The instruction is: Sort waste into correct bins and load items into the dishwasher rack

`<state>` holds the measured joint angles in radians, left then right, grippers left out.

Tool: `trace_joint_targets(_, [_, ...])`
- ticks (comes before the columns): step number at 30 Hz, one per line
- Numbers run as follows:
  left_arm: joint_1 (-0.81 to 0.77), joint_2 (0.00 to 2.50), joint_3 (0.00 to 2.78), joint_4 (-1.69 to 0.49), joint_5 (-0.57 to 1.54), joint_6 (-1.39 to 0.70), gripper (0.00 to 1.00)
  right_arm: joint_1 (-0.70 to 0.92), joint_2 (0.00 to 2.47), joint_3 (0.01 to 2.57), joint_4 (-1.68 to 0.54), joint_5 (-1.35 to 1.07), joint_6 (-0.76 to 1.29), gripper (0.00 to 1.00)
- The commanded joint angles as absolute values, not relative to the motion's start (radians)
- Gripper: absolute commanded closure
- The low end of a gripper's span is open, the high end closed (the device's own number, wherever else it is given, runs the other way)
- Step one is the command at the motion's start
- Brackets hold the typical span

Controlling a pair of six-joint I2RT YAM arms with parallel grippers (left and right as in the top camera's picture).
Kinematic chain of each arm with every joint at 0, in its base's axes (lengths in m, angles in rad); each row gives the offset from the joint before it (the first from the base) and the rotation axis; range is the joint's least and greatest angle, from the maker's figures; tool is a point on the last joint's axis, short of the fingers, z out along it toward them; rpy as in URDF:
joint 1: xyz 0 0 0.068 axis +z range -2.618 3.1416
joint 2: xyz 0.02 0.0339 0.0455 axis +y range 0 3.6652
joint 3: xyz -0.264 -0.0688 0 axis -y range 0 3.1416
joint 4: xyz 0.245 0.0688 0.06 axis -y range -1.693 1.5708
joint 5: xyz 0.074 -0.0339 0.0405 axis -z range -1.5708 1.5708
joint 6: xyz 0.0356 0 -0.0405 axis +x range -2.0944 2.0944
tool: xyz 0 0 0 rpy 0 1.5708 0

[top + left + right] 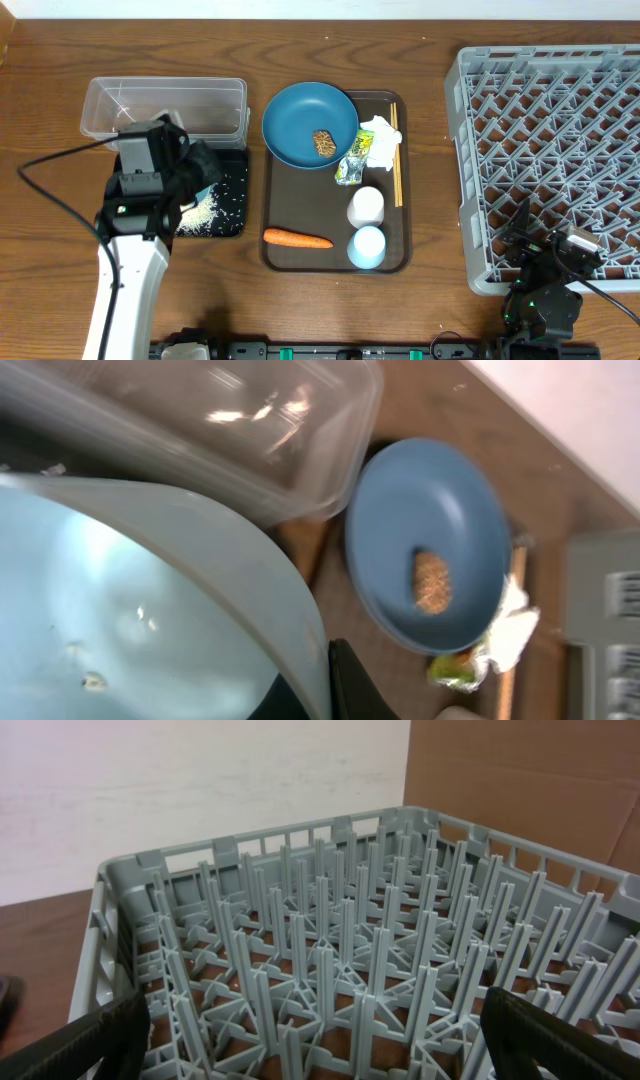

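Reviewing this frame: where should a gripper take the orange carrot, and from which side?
From straight above, grip the carrot at its thicker left half, jaws closing across its width. It lies flat on the brown tray, tapering rightward, bare tray along both long sides.

The serving tray [300, 195] is my marker. On its far left corner sits the plate [300, 115], with the food lump [323, 142] lying in it. On its far right part lies the tissue [382, 140], with the wrapper [352, 168] just nearer against it. The chopsticks [397, 165] run along its right edge. The farther cup [366, 206] stands right of centre, and the nearer cup [366, 246] is just in front of it at the near edge. The carrot [298, 238] lies crosswise on the near left part.

Just left of the serving tray lies the shallow tray [240, 158], with rice [200, 215] scattered in it and the bowl [130, 610] hanging over it. The tub [165, 105] sits behind that. The rack [550, 150] stands apart to the serving tray's right.
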<state>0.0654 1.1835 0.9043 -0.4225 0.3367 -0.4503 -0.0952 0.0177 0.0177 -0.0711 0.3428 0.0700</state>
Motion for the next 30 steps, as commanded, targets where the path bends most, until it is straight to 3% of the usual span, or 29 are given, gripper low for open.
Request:
trace_joint_targets(1, [0.079, 1.229, 0.907, -0.323, 0.556, -0.511, 0.94, -0.098, 0.016, 0.024, -0.086, 0.332, 0.067, 0.01])
trace_joint_targets(9, [0.209, 1.354, 0.907, -0.112, 0.887, -0.769, 0.94, -0.098, 0.016, 0.024, -0.086, 0.332, 0.067, 0.01])
trace_joint_targets(17, [0.413, 1.432, 0.907, -0.072, 1.262, -0.843, 0.94, -0.098, 0.016, 0.024, -0.086, 0.332, 0.066, 0.01])
trace_joint_targets(30, [0.696, 1.444, 0.907, -0.049, 1.475, -0.913, 0.94, -0.098, 0.016, 0.024, -0.086, 0.332, 0.067, 0.01])
